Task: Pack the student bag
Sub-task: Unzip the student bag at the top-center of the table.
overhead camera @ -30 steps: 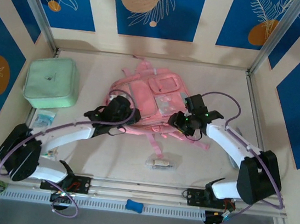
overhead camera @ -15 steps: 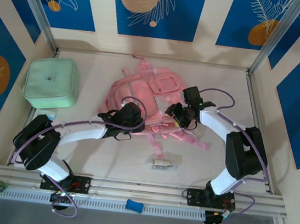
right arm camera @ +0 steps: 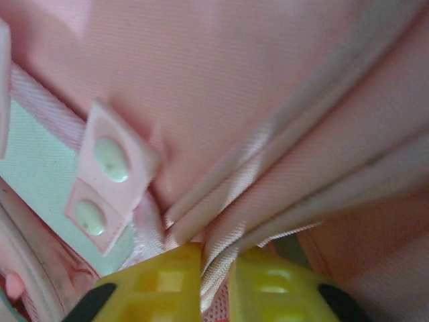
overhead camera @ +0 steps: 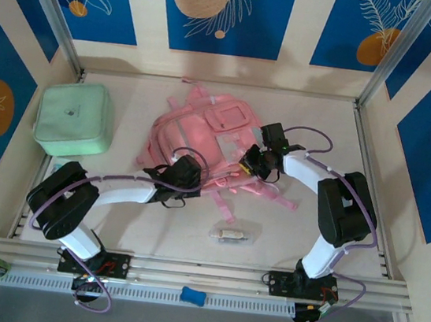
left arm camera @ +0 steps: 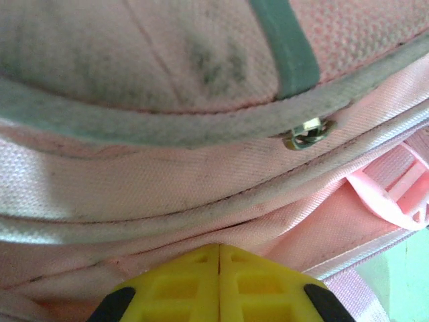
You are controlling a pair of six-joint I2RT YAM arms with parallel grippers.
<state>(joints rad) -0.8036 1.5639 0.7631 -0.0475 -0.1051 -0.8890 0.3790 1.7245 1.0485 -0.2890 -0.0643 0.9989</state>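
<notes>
The student bag [overhead camera: 196, 131], a soft pink backpack with grey-blue trim, lies flat in the middle of the table. My left gripper [overhead camera: 188, 173] is at its near edge. In the left wrist view its yellow fingers [left arm camera: 201, 278] are shut tip to tip and press against the bag [left arm camera: 201, 174], below a grey trim seam and a metal zip pull [left arm camera: 308, 132]. My right gripper [overhead camera: 252, 163] is at the bag's right side. In the right wrist view the right gripper [right arm camera: 216, 261] is closing on a fold of the bag's pink fabric [right arm camera: 228, 80].
A mint green square zip case [overhead camera: 74, 119] lies at the far left. A small clear packet [overhead camera: 230, 233] rests on the table in front of the bag. The bag's straps [overhead camera: 222, 202] trail toward the near side. Metal frame posts stand at the back corners.
Both grippers have moved down, and the bag has slid slightly left and away. The right arm now reaches over with its elbow raised.
</notes>
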